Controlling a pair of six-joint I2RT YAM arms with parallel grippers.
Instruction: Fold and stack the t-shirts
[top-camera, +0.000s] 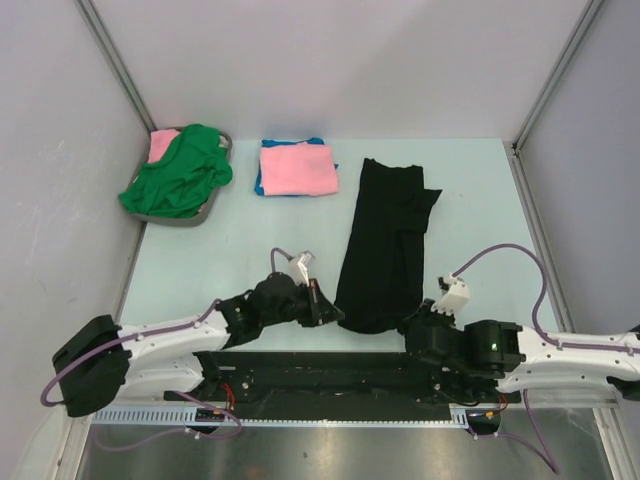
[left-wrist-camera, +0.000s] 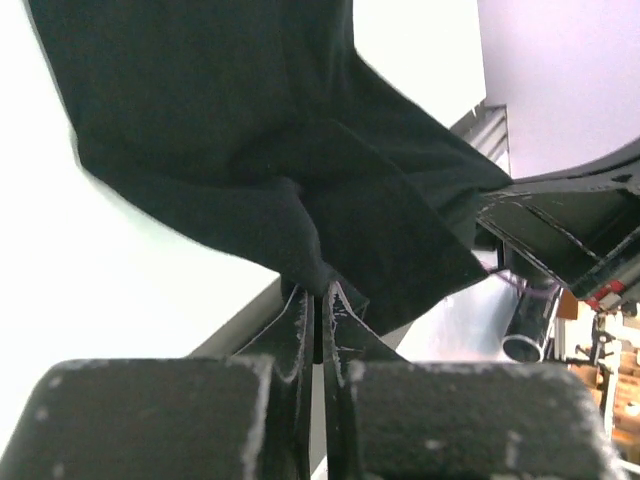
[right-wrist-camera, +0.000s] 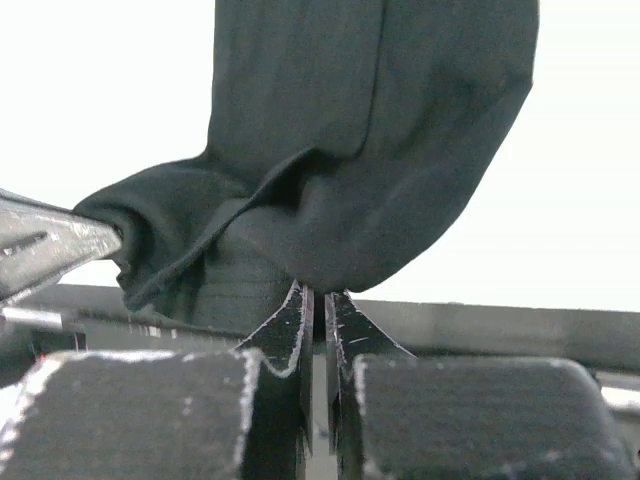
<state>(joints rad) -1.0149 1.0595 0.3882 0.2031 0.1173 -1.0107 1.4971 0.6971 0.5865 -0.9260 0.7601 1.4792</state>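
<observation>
From above, the long black cloth t-shirt (top-camera: 385, 240) lies as a narrow strip on the pale worktop (top-camera: 250, 250). It runs from the middle toward the near edge, right of centre. Its near hem sits between the left gripper (top-camera: 337, 318) and the right gripper (top-camera: 410, 322), one at each near corner of the cloth. In the far left corner a crumpled green cloth t-shirt (top-camera: 180, 178) spills over a shallow grey basket (top-camera: 195, 221). Near it along the far edge, a folded pink cloth t-shirt (top-camera: 297, 168) rests on a folded blue cloth t-shirt (top-camera: 260, 186).

In the left wrist view, the left gripper (left-wrist-camera: 320, 295) has its fingers pressed together on a small pinch of the black cloth t-shirt (left-wrist-camera: 250, 120) — the rest drapes away in loose folds.

In the right wrist view, the right gripper (right-wrist-camera: 318, 297) is likewise clamped on a gathered fold of the black cloth t-shirt (right-wrist-camera: 370, 120), which bulges just above the tips.

Both pinches look shallow, so a quick pull could slip the fabric out of one pair of fingers. If only one corner lets go, the fold would land skewed. The bunched hem may also carry several layers — lifting it as it is could trap a crease inside the fold. Uneven travel between the two arms would twist the strip.
</observation>
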